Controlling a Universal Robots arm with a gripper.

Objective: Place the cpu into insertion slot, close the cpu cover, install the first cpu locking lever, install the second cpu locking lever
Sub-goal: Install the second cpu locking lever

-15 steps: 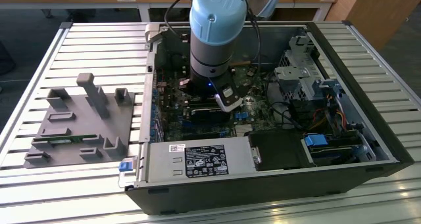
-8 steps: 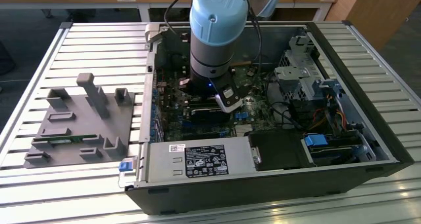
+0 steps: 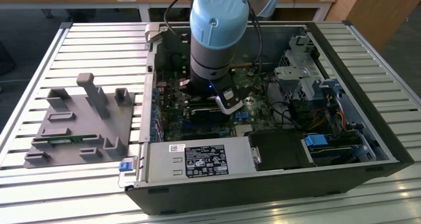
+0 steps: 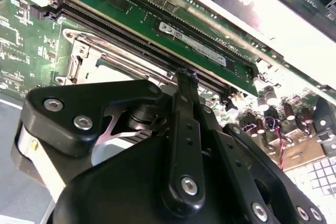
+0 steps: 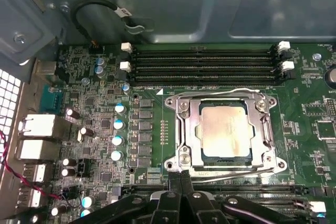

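In the first wrist view the cpu (image 5: 223,129), its silver-grey top showing, lies in the insertion slot (image 5: 220,129) on the green board. The silver cpu cover (image 5: 185,129) lies flat around it, framing the chip in its window. A thin wire lever (image 5: 210,92) runs along the slot's far edge and another (image 5: 231,169) along its near edge. My gripper (image 5: 181,177) is shut, its black fingertips together just at the slot's near edge beside that wire, with nothing seen between them. In the second wrist view the gripper (image 4: 185,74) stands over the slot's silver frame (image 4: 79,59).
The arm (image 3: 214,41) reaches down into an open computer case (image 3: 388,150) on a slatted table. Memory slots (image 5: 205,64) flank the socket, capacitors (image 5: 119,124) stand beside it. A power supply (image 3: 197,160) and drive cage (image 3: 299,71) crowd the case. A grey fixture plate (image 3: 79,125) lies at the exterior view's left.
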